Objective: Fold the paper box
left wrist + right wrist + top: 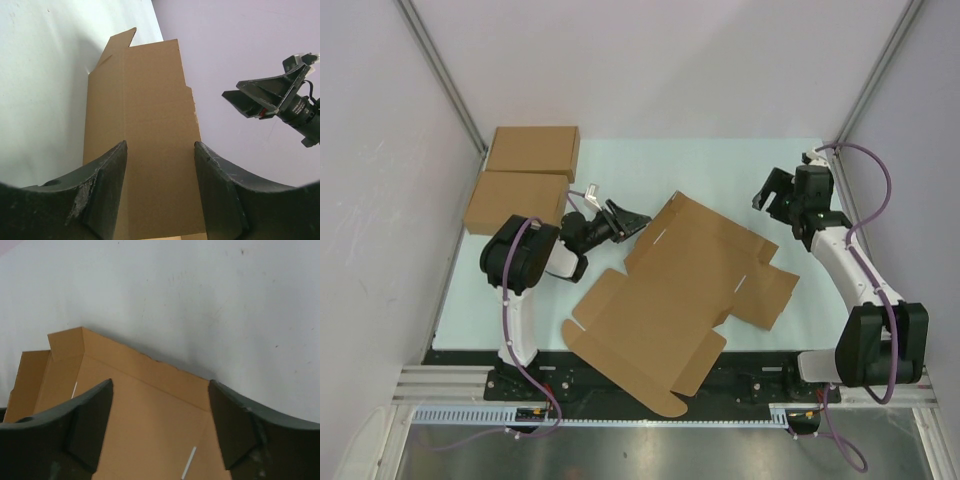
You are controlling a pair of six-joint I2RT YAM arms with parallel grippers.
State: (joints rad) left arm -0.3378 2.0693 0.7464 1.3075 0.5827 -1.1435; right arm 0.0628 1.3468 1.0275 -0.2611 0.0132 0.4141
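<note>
- Two grippers stand with jaws spread and hold nothing. The left gripper [623, 218] sits low at the box's far-left edge, and the right gripper [772, 195] hangs apart from it, past the far-right corner.
- The box [665, 305] lies mid-table as a partly folded sheet, with panels along its far edges standing up. It is turned askew, and its near tab reaches over the near edge of the table [650, 165].
- Risk: nothing pins the sheet, so a push on one panel likely slides all of it instead of creasing it. It could go off the near edge.
- Risk: a nudge from the left may skate it toward the right gripper, or the jaws may ride over the thin edge and miss.
- Risk: lifting a flap away from its score line would bend the card in the wrong place.
- Two made-up boxes [525, 178] sit at the far left, near the left gripper. A wide swing there could knock them.
</note>
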